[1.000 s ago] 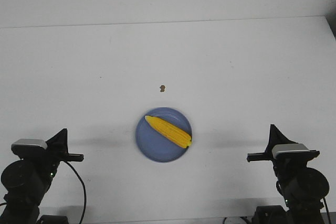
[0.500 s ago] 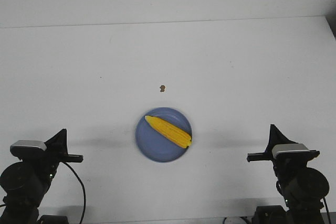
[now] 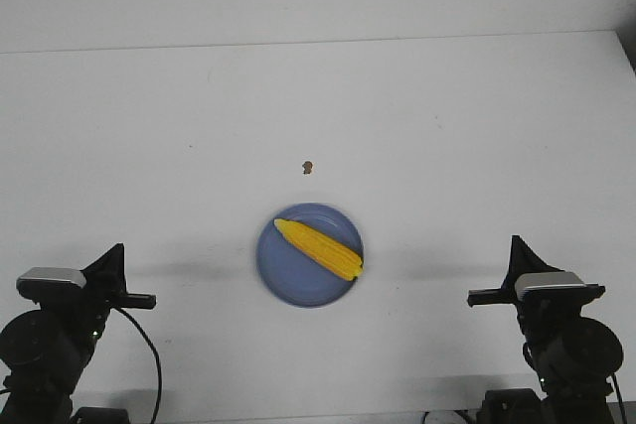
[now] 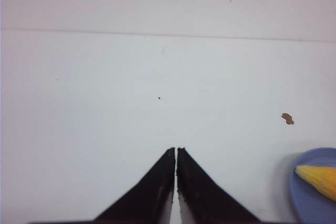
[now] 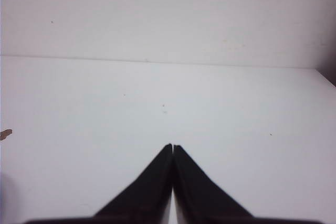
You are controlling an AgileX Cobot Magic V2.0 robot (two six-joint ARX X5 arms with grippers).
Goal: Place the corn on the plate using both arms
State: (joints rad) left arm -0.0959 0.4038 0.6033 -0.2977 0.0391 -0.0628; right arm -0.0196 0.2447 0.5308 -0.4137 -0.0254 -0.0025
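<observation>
The yellow corn (image 3: 319,248) lies diagonally on the blue-lavender plate (image 3: 288,275) near the middle of the white table, its pointed end to the upper left. The corn tip (image 4: 317,178) and plate rim (image 4: 299,198) also show in the left wrist view. My left gripper (image 3: 117,253) is shut and empty at the front left, well apart from the plate; its fingertips meet in the left wrist view (image 4: 175,149). My right gripper (image 3: 516,243) is shut and empty at the front right, its tips together in the right wrist view (image 5: 172,146).
A small brown crumb (image 3: 308,167) lies on the table just behind the plate; it also shows in the left wrist view (image 4: 287,118) and at the edge of the right wrist view (image 5: 5,134). The table's far edge (image 3: 318,42) meets a white wall.
The left arm has barely moved. The corn, the plate and the right arm have not moved.
</observation>
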